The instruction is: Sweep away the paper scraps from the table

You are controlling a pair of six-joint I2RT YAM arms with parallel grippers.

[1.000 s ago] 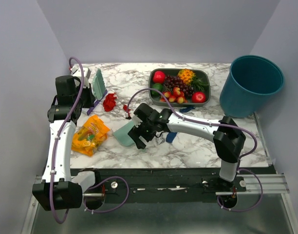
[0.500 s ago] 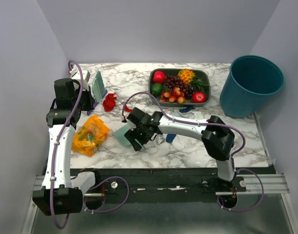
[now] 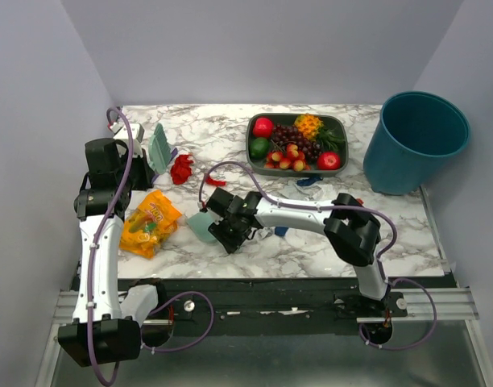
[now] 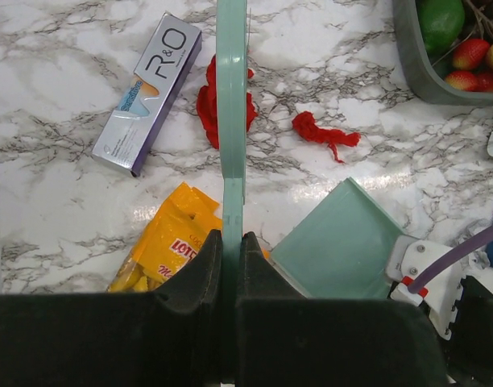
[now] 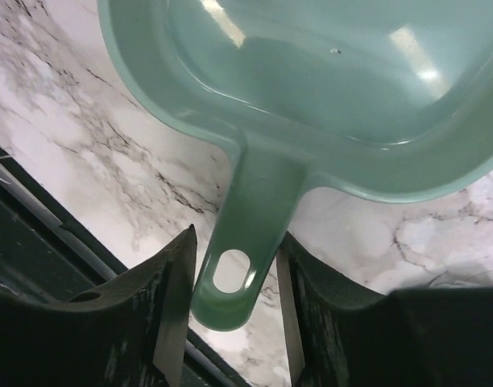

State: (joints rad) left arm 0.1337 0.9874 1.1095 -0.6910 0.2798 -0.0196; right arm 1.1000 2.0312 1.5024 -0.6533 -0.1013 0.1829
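1. top view: paper scraps (image 3: pixel 180 169) are seen lying on the desk (image 3: pixel 408 234). the largest is a red clump just beside the brush (image 3: pixel 159 149) at the left.
2. a smaller red strip (image 3: pixel 215 182) is noted between that clump and the dustpan (image 3: pixel 200 226). white and dark blue bits (image 3: pixel 304 185) are scattered near the fruit tray (image 3: pixel 297 141).
3. an orange snack bag (image 3: pixel 150 222) is placed left of the dustpan, towards the front edge. a teal bin (image 3: pixel 416 141) is stood at the far right.
4. left wrist view: the left jaws are closed on the brush, which is seen edge-on and upright, running straight up the middle.
5. the red clump is partly hidden behind the brush and shows on both sides of it. the red strip is found to the right, apart from both.
6. a purple and silver box (image 4: pixel 148 93) is laid at a slant to the left of the brush. the snack bag is seen just beside the brush's lower part, and the dustpan is at lower right.
7. right wrist view: the right jaws are closing on the dustpan handle (image 5: pixel 245 242), with a finger on each side. the handle's end, with its hanging hole, is pointed toward the desk's black front edge.
8. the pan's hollow is turned up, with marble seen around it. whether its lip touches the desk cannot be told.
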